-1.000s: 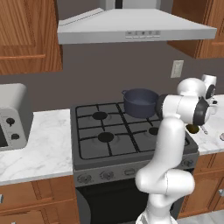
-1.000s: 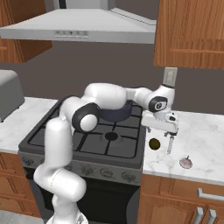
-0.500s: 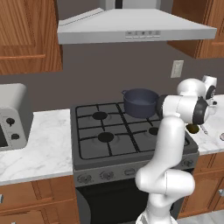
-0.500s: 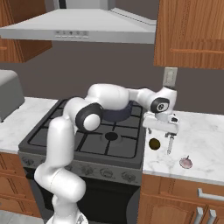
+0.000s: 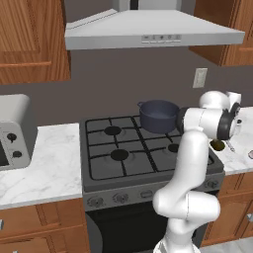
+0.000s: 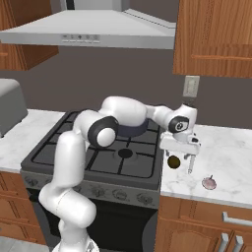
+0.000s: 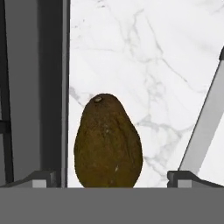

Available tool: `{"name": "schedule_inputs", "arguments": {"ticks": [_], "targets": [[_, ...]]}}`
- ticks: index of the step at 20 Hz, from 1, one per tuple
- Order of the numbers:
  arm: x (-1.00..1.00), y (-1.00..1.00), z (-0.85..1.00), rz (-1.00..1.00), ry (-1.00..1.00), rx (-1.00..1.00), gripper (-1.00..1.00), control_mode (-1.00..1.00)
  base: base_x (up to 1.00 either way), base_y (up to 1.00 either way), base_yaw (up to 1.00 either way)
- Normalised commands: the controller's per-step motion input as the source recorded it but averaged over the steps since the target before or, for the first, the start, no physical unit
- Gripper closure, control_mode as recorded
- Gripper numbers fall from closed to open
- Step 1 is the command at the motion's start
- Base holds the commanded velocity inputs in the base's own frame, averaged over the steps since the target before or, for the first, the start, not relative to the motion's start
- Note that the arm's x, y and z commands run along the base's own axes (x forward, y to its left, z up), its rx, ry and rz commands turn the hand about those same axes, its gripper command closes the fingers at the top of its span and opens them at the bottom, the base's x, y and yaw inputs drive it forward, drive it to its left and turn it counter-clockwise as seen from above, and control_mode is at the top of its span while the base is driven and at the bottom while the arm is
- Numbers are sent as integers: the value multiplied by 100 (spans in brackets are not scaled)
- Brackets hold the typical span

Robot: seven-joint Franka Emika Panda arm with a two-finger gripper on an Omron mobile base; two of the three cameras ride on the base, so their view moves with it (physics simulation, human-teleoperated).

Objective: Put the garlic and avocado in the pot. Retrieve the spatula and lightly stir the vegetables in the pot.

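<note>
The olive-brown avocado (image 7: 108, 142) lies on the marble counter just right of the stove edge, and also shows as the avocado (image 6: 173, 161) and the avocado (image 5: 217, 145). My gripper (image 7: 111, 180) hangs open right above it, one fingertip on each side, touching nothing. From the side, the gripper (image 6: 180, 149) points straight down. The spatula's thin grey length (image 7: 205, 127) lies close beside the avocado, seen again as the spatula (image 6: 190, 163). The whitish garlic (image 6: 209, 183) rests further right near the counter's front. The dark blue-grey pot (image 5: 158, 116) stands on the stove's back right burner.
The black gas stove (image 5: 123, 148) fills the middle, its edge (image 7: 52, 87) right next to the avocado. A toaster oven (image 5: 12, 131) sits on the left counter. A range hood (image 5: 148, 32) hangs overhead, and a wall outlet (image 6: 191, 86) is behind the right counter.
The hand has come down a little toward the avocado. Its jaws stay wide, and the avocado, spatula and garlic have not moved.
</note>
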Motion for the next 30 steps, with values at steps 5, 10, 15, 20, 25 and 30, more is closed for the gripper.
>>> {"name": "schedule_inputs", "arguments": {"ticks": [5, 10, 15, 20, 25, 30], "targets": [[0, 0, -29, 6, 0, 0, -100, -100, 0, 0, 0], [0, 0, -25, 6, 0, 0, -100, -100, 0, 0, 0], [0, 0, -14, 4, 0, 1, -100, -100, 0, 0, 0], [0, 0, 0, 0, 0, 0, 100, -100, 0, 0, 0], [0, 0, 0, 0, 0, 0, 100, -100, 0, 0, 0], [-29, 1, 15, 0, -16, 0, 100, -100, 0, 0, 0]]}}
